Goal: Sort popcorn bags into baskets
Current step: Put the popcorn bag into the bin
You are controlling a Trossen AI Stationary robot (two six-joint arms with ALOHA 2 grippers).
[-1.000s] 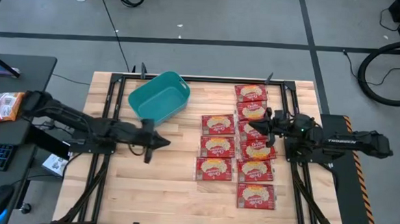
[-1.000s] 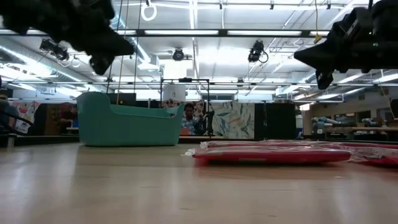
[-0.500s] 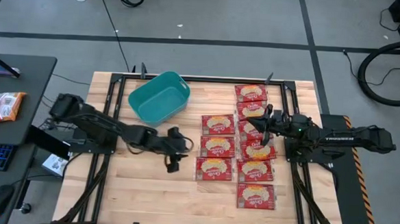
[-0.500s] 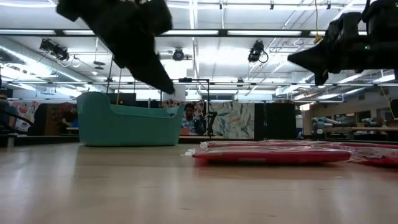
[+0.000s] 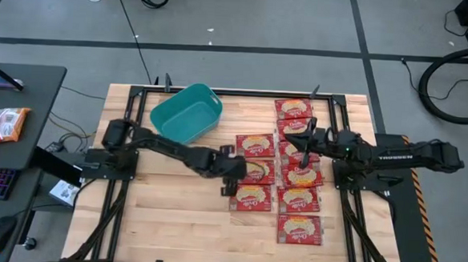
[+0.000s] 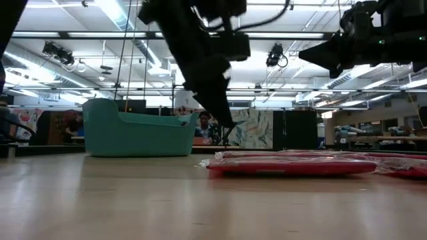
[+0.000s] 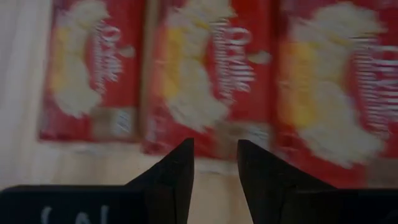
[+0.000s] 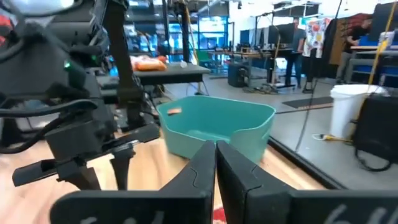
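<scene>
Several red popcorn bags lie flat in columns on the right half of the table, among them one (image 5: 253, 171) in the left column and one (image 5: 300, 176) beside it; the low view shows them as a flat red stack (image 6: 290, 165). The teal basket (image 5: 187, 114) stands near the far edge, also seen in the low view (image 6: 137, 133) and the right wrist view (image 8: 217, 127). My left gripper (image 5: 230, 172) hovers open at the left column's left edge, its fingers (image 7: 214, 155) above a bag's (image 7: 208, 74) edge. My right gripper (image 5: 304, 140) hangs shut above the right columns.
An orange-and-white snack packet (image 5: 2, 124) lies on the side desk to the left, off the table. Bare wood (image 5: 173, 216) spreads over the table's near left part. Dark frame rails (image 5: 131, 109) run along the table's sides.
My left gripper has swept fast toward the table's right, from the bare wood near the basket to the left column of bags, and has come lower in the low view. The bags and basket have stayed put.
</scene>
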